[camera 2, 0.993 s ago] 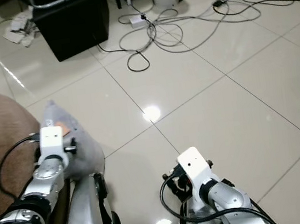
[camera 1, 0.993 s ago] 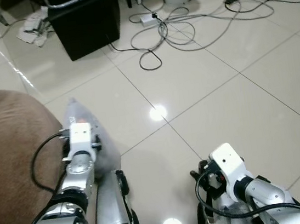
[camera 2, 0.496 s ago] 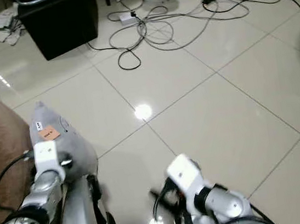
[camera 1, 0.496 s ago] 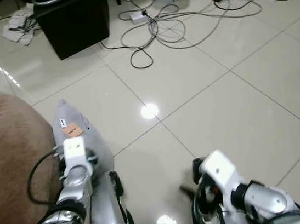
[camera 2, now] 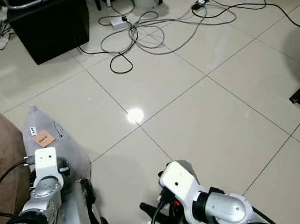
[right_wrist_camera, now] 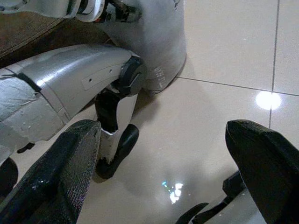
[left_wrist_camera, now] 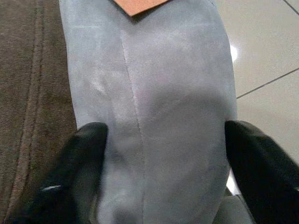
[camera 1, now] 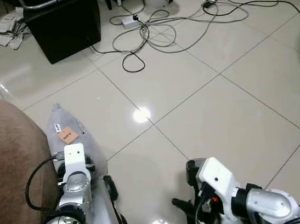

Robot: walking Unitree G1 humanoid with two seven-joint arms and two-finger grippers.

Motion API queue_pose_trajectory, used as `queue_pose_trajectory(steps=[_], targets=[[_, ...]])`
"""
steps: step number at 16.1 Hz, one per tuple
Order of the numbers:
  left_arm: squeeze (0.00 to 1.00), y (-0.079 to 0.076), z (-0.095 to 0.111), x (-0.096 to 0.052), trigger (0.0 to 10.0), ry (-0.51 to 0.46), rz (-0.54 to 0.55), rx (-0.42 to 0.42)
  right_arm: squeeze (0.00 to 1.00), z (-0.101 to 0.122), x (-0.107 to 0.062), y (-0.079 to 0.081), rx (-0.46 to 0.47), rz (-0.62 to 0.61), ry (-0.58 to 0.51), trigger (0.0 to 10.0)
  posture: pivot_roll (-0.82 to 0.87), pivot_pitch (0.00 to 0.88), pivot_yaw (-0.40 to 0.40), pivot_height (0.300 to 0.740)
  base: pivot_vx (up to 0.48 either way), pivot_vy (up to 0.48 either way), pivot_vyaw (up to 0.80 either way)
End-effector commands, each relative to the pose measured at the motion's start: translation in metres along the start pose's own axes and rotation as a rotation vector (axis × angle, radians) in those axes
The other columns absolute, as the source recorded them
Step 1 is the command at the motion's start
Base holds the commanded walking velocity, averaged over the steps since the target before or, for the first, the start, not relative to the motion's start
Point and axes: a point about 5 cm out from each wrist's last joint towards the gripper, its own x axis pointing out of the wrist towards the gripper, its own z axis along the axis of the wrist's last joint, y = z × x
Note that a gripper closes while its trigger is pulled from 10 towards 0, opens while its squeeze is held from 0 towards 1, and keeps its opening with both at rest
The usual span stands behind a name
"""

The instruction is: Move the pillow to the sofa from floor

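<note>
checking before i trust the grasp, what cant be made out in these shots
- Pillow: its lower part is hidden behind the left arm in the eye views.
- Orange tag: print too small to read; cut off by the edge in the left wrist view.
- Left gripper: finger bases cut off by the wrist view's edge.
- Sofa: cut off by the picture's edge.

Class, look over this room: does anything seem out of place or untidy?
Yes. A grey pillow stands on the floor against the brown sofa, pinched by the left gripper. Tangled cables sprawl across the tiles.
</note>
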Motion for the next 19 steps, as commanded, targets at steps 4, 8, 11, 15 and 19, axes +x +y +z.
queue_pose_trajectory(steps=[4,8,11,15,19], targets=[[0.0,0.0017,-0.0175,-0.0031,0.0,0.057,-0.015,0.016,0.0,-0.0017,-0.0023,0.0006,0.009,0.012,0.003,10.0,-0.14,0.176,-0.059,0.537,0.0,0.0,0.0],[0.0,0.0052,-0.0213,-0.0033,0.0,0.073,-0.014,0.034,0.0,-0.0025,-0.0013,0.0044,0.003,0.016,0.006,10.0,-0.14,0.173,-0.058,0.537,0.0,0.0,0.0],[0.0,0.0054,-0.0193,-0.0029,0.0,0.064,-0.017,0.025,0.0,-0.0027,-0.0001,0.0037,-0.001,0.019,0.005,10.0,-0.14,0.169,-0.058,0.537,0.0,0.0,0.0],[0.0,0.0039,-0.0158,-0.0022,0.0,0.055,-0.032,0.024,0.0,-0.0022,0.001,0.0012,-0.006,0.013,0.002,10.0,-0.13,0.167,-0.055,0.537,0.0,0.0,0.0],[0.0,0.0038,-0.0133,-0.0016,0.0,0.045,-0.036,0.02,0.0,-0.002,0.0022,-0.0003,-0.014,0.007,0.001,10.0,-0.13,0.165,-0.051,0.537,0.0,0.0,0.0]])
